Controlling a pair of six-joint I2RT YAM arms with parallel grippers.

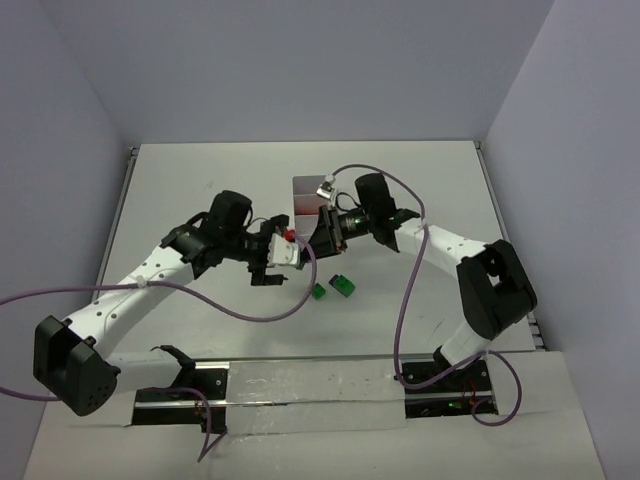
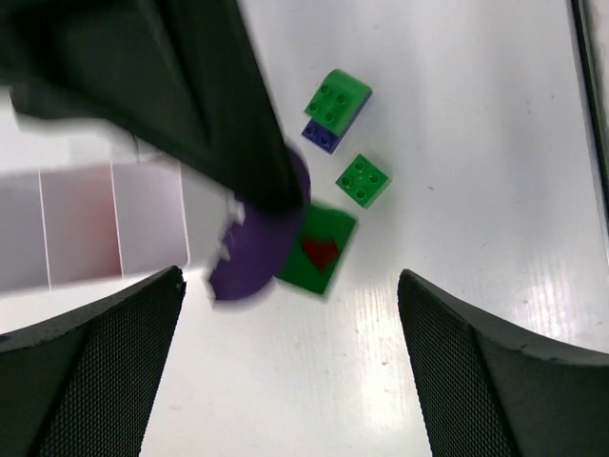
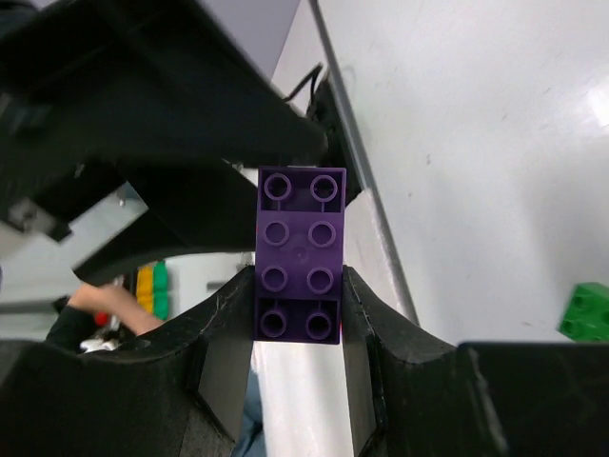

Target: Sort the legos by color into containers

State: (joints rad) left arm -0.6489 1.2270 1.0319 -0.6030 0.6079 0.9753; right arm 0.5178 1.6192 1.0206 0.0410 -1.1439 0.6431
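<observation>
My right gripper (image 3: 300, 286) is shut on a purple lego (image 3: 300, 255), an eight-stud brick pinched by its long sides. In the left wrist view the same purple lego (image 2: 252, 248) hangs blurred over a flat green lego with a red heart (image 2: 322, 249). My left gripper (image 2: 290, 309) stands wide open and empty near the purple lego. From above, the left gripper (image 1: 275, 262) and right gripper (image 1: 318, 232) nearly meet in front of the white containers (image 1: 305, 192). A green lego stacked on a dark blue one (image 2: 335, 103) and a single green lego (image 2: 362, 179) lie on the table.
The containers (image 2: 86, 228) lie left of the left gripper's view. Two green legos (image 1: 319, 291) (image 1: 343, 285) sit on the table near the grippers. Purple cables loop from both arms. Walls enclose the table on three sides.
</observation>
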